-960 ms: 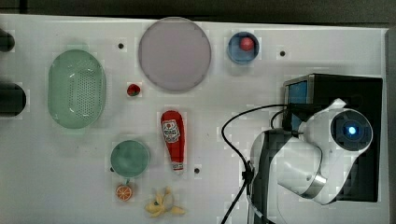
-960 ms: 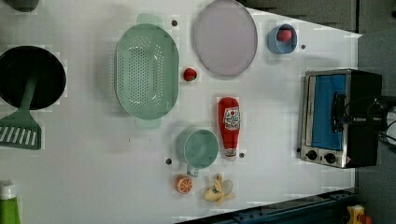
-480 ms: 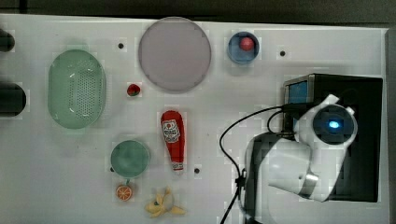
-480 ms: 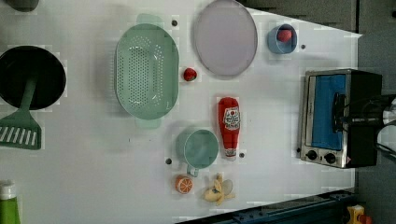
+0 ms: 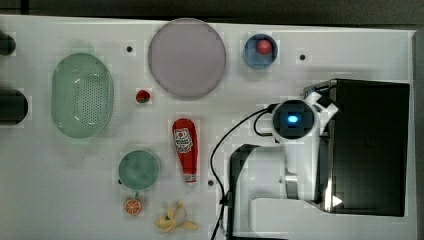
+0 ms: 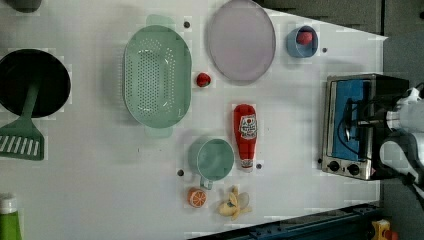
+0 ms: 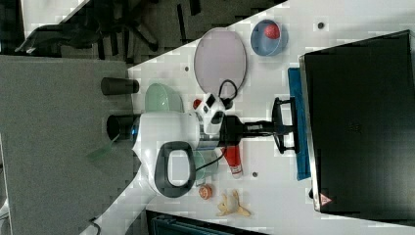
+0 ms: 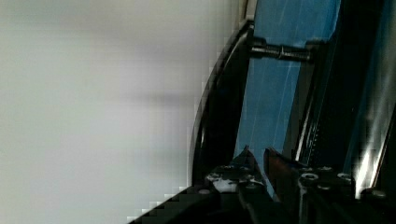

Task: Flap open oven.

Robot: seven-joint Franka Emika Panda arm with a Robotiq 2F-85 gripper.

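Your fingers stand only slightly apart, a narrow gap between the tips. They point at the blue glass door of the oven, with the tips close to the glass and the dark bar handle curving down to them. Whether either tip touches the handle, or the handle is held between them, cannot be told. In the right view the arm reaches level across the bench, and its dark end meets the handle about midway along the bar. The blue door stands slightly ajar there, pulled out from the oven's front. The oven sits at the top view's right end of the bench, its front facing the top view's left and its two knobs at the lower end of the front in the left view. The ketchup bottle, the green cup, the colander and the round plate lie well apart from the oven, towards the top view's left.
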